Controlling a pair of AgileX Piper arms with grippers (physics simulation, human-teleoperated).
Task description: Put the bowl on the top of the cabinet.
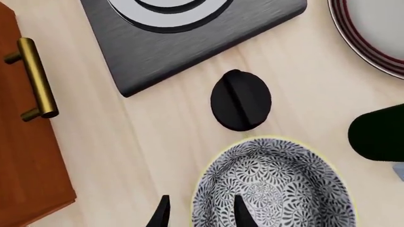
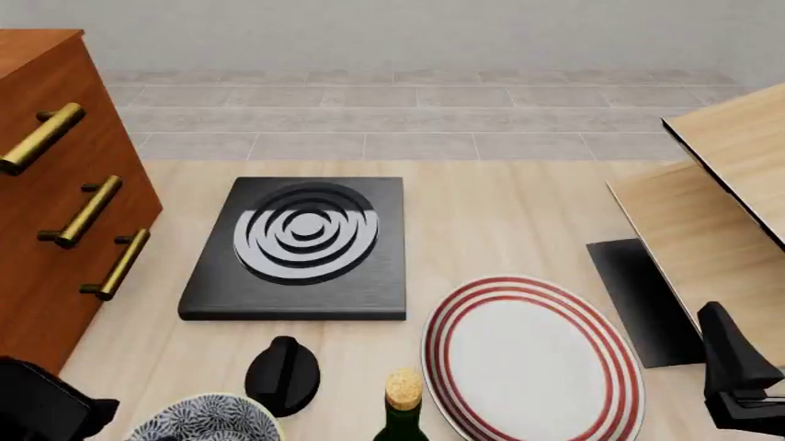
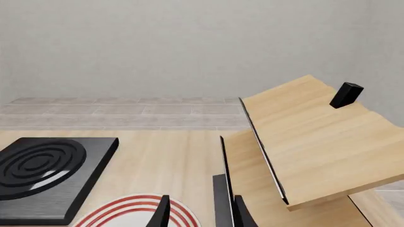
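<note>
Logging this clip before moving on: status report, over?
Left claw open, straddling the bowl rim, nothing gripped yet. Right claw open, idle near the plate. Bowl on the table, cabinet top unreached. Black knob and bottle close by.

Simulated kitchen setting: a hotplate (image 2: 301, 246), red-ringed plate (image 2: 531, 361), patterned bowl (image 2: 206, 420) and corked bottle (image 2: 402, 411) on a wooden table (image 2: 491, 211).

The front view looks forward and down from above the surface (image 2: 491, 211). The left wrist view faces steeply down, close over the bowl (image 1: 275, 187). The right wrist view looks level, farther out. All share the hotplate (image 2: 301, 248).
</note>
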